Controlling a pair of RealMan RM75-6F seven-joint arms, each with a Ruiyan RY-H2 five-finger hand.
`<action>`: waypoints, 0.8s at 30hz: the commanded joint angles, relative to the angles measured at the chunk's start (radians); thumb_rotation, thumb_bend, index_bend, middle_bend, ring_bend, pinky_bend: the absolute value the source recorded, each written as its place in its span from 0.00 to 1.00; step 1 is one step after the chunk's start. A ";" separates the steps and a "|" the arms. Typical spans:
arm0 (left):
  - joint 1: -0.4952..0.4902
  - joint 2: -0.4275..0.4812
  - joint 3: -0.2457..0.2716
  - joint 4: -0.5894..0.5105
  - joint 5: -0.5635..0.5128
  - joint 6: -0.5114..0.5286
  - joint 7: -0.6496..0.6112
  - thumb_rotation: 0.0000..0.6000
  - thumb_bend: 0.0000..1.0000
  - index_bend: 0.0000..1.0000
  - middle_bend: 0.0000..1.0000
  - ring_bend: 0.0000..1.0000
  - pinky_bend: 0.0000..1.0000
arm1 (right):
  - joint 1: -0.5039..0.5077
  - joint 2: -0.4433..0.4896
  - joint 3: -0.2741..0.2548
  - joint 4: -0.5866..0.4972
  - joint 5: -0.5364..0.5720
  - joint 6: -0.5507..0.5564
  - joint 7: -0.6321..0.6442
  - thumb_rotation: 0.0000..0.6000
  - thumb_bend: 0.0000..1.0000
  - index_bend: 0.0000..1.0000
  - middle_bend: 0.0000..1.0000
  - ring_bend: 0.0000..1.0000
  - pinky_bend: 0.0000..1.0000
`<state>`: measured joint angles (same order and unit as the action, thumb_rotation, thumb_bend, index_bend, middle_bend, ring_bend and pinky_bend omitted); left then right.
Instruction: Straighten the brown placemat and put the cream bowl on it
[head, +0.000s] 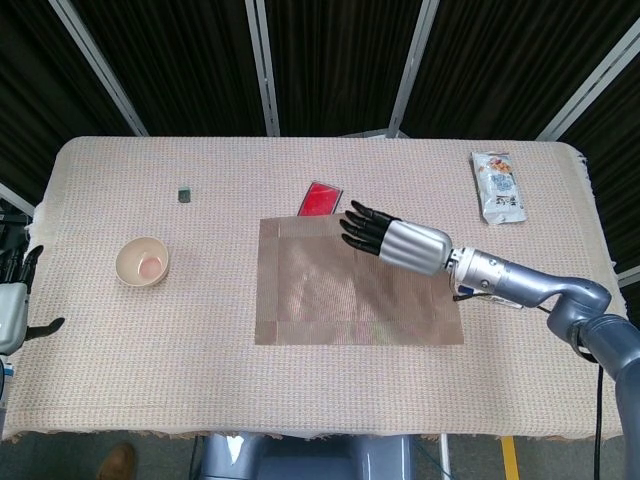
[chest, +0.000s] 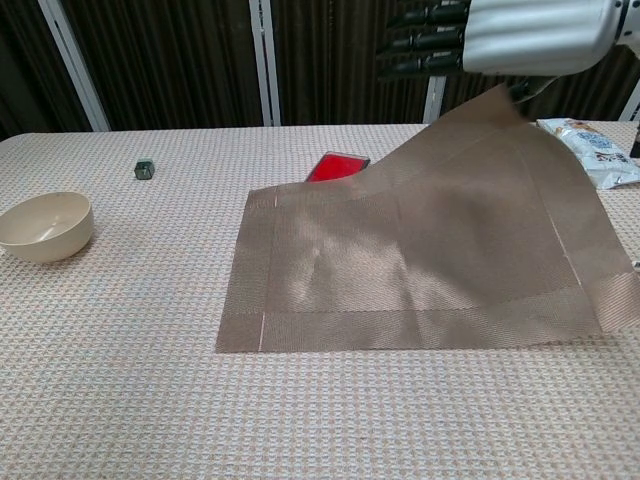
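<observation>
Though no label reads clearly, right hand (head: 392, 240) lets go of brown placemat (head: 330, 300).

A worktop (head: 150, 340) covered in beige woven cloth. A red flat card (head: 318, 198) lies near the middle. A small dark green cube (head: 184, 194) sits toward the back left. A white snack packet (head: 497, 187) lies at the back right. Dark curtains (head: 330, 60) hang behind.

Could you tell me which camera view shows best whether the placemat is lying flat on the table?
The chest view: there the placemat plainly rises at its far right corner towards the right hand, off the table. The head view, from above, shows only its squared outline, hiding the lift.
</observation>
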<state>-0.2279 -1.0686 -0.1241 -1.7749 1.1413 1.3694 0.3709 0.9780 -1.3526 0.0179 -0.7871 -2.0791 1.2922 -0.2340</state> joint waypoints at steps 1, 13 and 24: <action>-0.002 -0.001 0.004 0.004 0.017 -0.001 -0.009 1.00 0.00 0.00 0.00 0.00 0.00 | -0.067 0.002 0.042 -0.041 0.100 0.050 -0.003 1.00 0.00 0.00 0.00 0.00 0.00; -0.032 -0.021 0.068 0.012 0.281 -0.036 -0.161 1.00 0.00 0.03 0.00 0.00 0.00 | -0.497 0.218 0.072 -0.684 0.500 0.247 0.070 1.00 0.00 0.00 0.00 0.00 0.00; -0.111 -0.126 0.142 0.059 0.494 -0.138 -0.216 1.00 0.00 0.21 0.00 0.00 0.00 | -0.726 0.278 -0.027 -0.904 0.541 0.353 0.144 1.00 0.00 0.00 0.00 0.00 0.00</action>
<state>-0.3183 -1.1652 0.0030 -1.7228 1.6310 1.2629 0.1377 0.2777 -1.0737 0.0067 -1.6725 -1.5457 1.6257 -0.0945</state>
